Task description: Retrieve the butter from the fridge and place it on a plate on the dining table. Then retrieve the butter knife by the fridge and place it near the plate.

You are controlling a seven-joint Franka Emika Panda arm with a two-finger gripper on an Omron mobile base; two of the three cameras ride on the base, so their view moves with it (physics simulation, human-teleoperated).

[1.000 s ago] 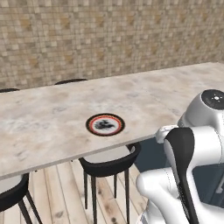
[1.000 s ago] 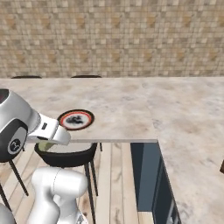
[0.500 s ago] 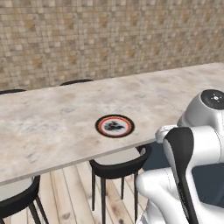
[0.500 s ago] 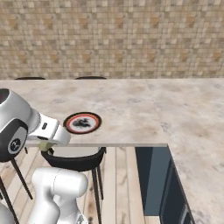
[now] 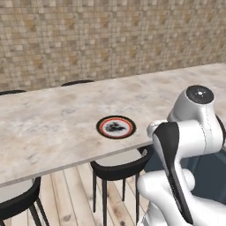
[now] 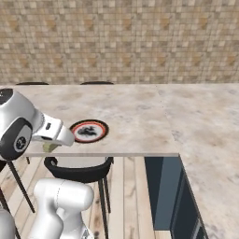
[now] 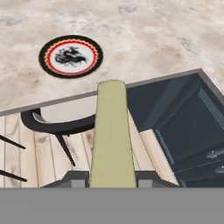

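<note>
While I look along the hand, I see the butter (image 7: 112,135) standing out from between the fingers (image 7: 75,176), a long pale yellow stick that points away from the camera. The two fingers are closed on its near end, one on each side, with only the width of the stick between them. The far end of the butter reaches over the near edge of the dining table (image 7: 144,39), but the stick is in the air and touches nothing except the fingers.

In the right base view a small pale piece of the butter (image 6: 48,147) shows under the white hand, just in front of the table edge.

The plate (image 7: 71,56) lies flat on the dining table, near its front edge, and it carries nothing. In the hand view it is beyond the butter and to the left, apart from it. In the left base view the plate (image 5: 116,127) sits just left of the arm.

A black chair (image 5: 118,167) stands under the table below the plate. A dark blue cabinet (image 7: 188,122) is at the right of the table end. Behind the table is a brown tiled wall (image 6: 119,39).
</note>
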